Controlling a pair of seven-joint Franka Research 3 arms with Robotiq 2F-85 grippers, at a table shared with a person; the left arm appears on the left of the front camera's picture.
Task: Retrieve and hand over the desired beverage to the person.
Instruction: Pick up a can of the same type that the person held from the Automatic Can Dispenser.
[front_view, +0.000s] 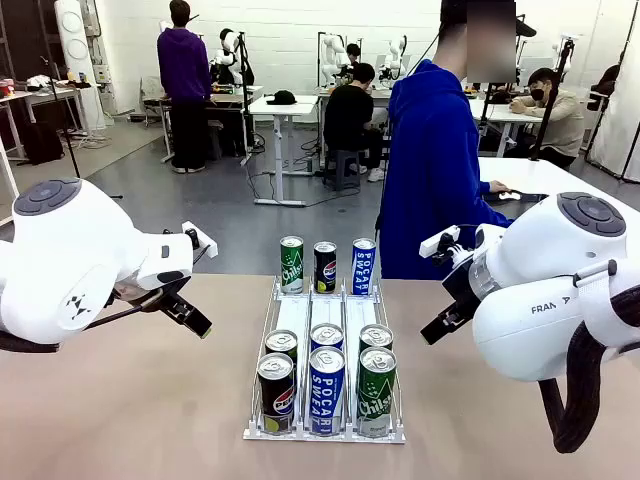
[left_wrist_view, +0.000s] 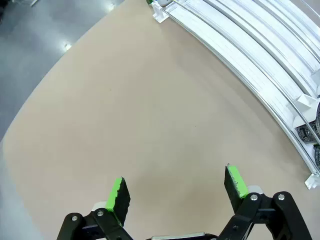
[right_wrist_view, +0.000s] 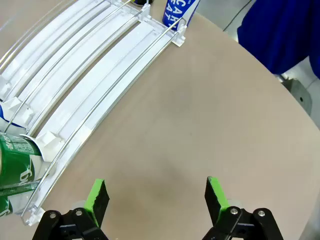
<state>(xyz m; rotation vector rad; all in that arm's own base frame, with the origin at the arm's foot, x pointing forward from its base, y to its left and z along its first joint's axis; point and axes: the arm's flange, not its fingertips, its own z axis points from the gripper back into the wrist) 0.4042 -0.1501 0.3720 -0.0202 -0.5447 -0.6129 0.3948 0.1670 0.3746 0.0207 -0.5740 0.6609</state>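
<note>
Drink cans (front_view: 326, 335) standing upright in three columns, with the person (front_view: 432, 170) in a bright royal-blue hoodie behind them.
Nearest row, left to right: a black Pepsi can (front_view: 276, 392), a blue Pocari Sweat can (front_view: 326, 390), a green can (front_view: 376, 392). Three more stand directly behind, tops showing, and the far row runs green, black, blue. Seen past the fingers (right_wrist_view: 216, 196) of the right gripper (right_wrist_view: 156, 197), the green can lies off to their left and the far blue can (right_wrist_view: 177, 9) well ahead — both clear of them. The person stands side-on, beyond the fingers to their right.
</note>
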